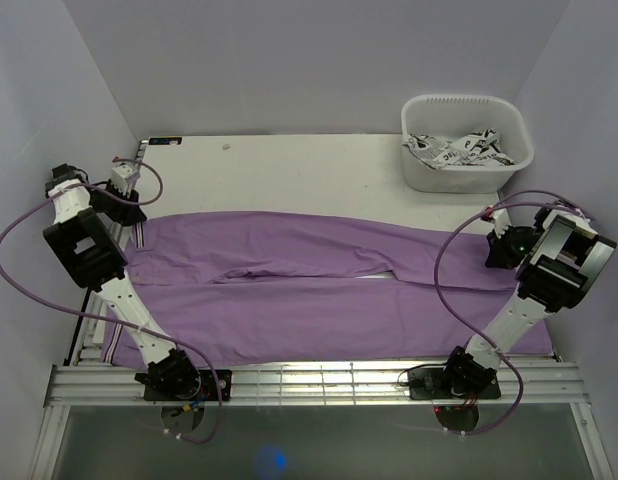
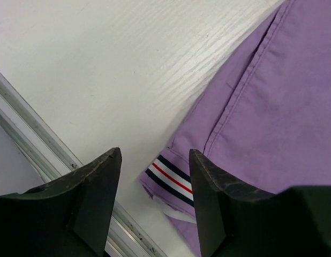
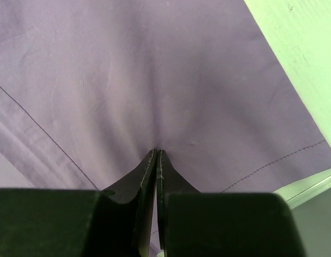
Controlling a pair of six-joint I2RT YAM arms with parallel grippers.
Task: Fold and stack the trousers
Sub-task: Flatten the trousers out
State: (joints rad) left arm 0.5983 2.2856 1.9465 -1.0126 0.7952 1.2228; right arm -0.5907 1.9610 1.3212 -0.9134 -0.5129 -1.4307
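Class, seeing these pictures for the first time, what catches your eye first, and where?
The lilac trousers spread nearly across the table dominate, with a white tub at the far right corner. The right gripper is shut on their fabric at the right end; the left gripper hangs open over a striped tab at the left end.

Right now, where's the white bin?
Top view: the white bin sits at the far right corner of the table, just beyond the right end of the trousers, not touching them.
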